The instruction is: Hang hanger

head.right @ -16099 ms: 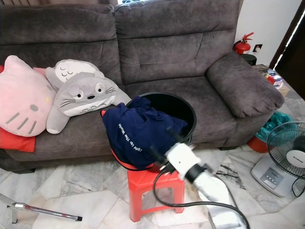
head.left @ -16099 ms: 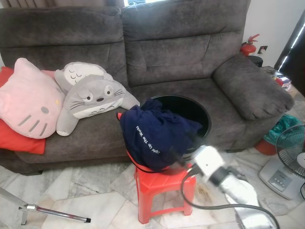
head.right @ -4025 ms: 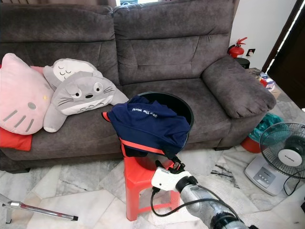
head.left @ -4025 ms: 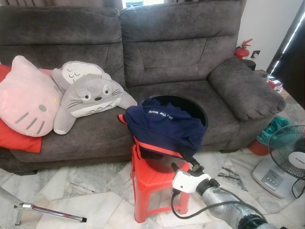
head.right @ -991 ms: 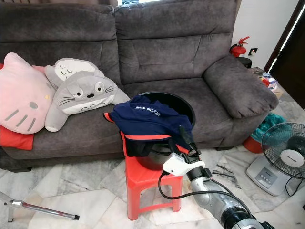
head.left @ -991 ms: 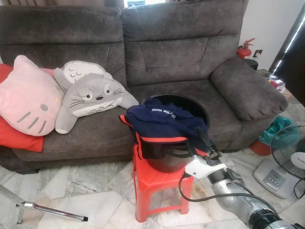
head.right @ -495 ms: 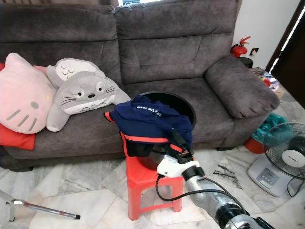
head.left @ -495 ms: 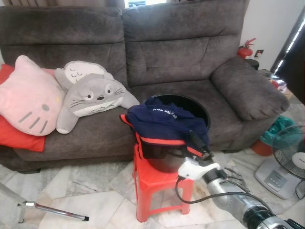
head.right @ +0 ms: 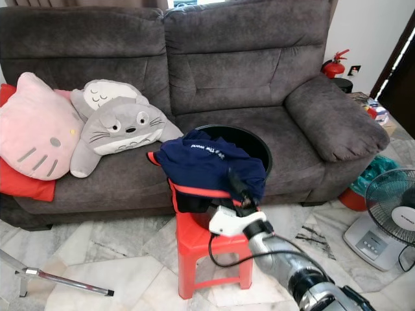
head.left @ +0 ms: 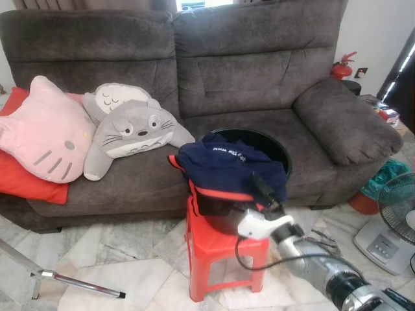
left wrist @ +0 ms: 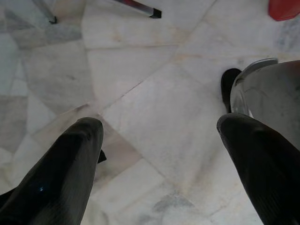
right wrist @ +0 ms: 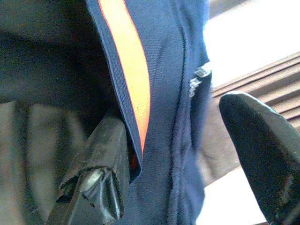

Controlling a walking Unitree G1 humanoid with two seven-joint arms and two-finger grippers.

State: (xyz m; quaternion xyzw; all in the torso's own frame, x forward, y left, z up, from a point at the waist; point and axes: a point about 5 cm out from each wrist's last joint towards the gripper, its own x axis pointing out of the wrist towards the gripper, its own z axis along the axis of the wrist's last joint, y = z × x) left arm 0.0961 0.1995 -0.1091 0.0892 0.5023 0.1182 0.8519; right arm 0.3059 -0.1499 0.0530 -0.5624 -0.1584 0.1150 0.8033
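A navy shirt (head.left: 230, 162) with an orange band along its hem is draped over a black round basket (head.left: 277, 148), which stands on a red plastic stool (head.left: 220, 249) in front of the sofa. My right gripper (head.left: 262, 188) reaches up to the shirt's lower right edge. In the right wrist view it (right wrist: 173, 112) is open, and the orange-edged hem (right wrist: 129, 79) hangs between its two fingers, close against one finger (right wrist: 105, 164). My left gripper (left wrist: 159, 154) hangs open above the marble floor.
A grey sofa (head.left: 259, 71) stands behind the stool, with a pink cat cushion (head.left: 42, 139) and grey plush toys (head.left: 133, 133) on its left seat. A white fan (head.left: 395, 220) is at the right. A metal pole (head.left: 71, 282) lies on the floor at the left.
My right gripper has moved a little left and closer to the shirt's hem. The camera has shifted slightly, so the whole scene sits a bit further right.
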